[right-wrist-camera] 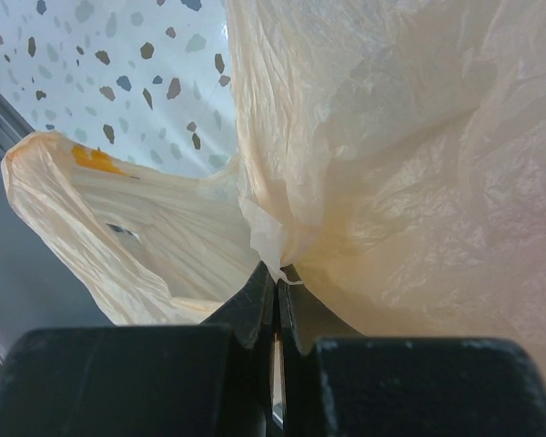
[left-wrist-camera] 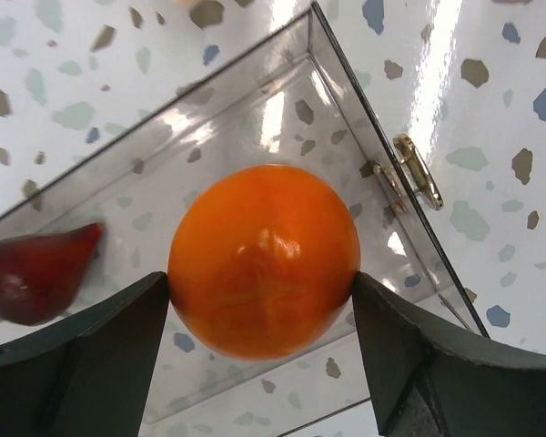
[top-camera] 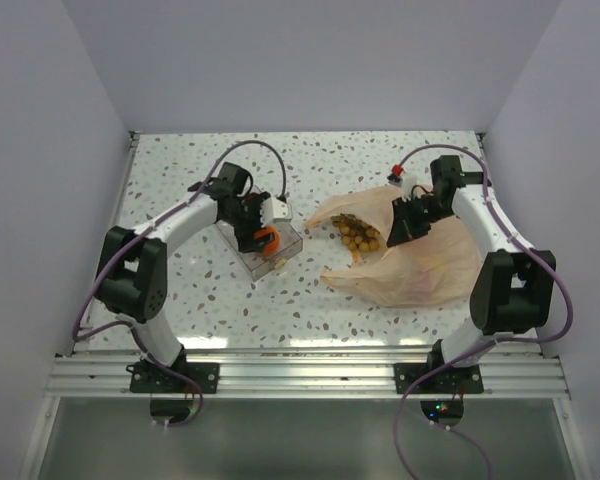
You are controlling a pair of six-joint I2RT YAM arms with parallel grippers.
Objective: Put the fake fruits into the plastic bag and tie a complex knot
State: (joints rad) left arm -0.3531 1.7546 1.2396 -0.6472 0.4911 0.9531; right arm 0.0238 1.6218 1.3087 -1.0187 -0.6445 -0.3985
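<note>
My left gripper (top-camera: 265,240) is shut on the orange fruit (left-wrist-camera: 264,259), held just above the clear tray (left-wrist-camera: 346,109); the fruit also shows in the top view (top-camera: 268,238). A dark red fruit (left-wrist-camera: 32,273) lies in the tray to the left. My right gripper (top-camera: 398,222) is shut on a pinched edge of the peach plastic bag (right-wrist-camera: 409,155), holding its mouth up. In the top view the bag (top-camera: 430,265) lies open toward the left, with the tan grape cluster (top-camera: 358,236) inside its mouth.
The clear tray (top-camera: 242,240) sits left of centre on the speckled table, with a small brass clasp (left-wrist-camera: 417,170) on its side. White walls enclose the table. An aluminium rail (top-camera: 300,375) runs along the near edge.
</note>
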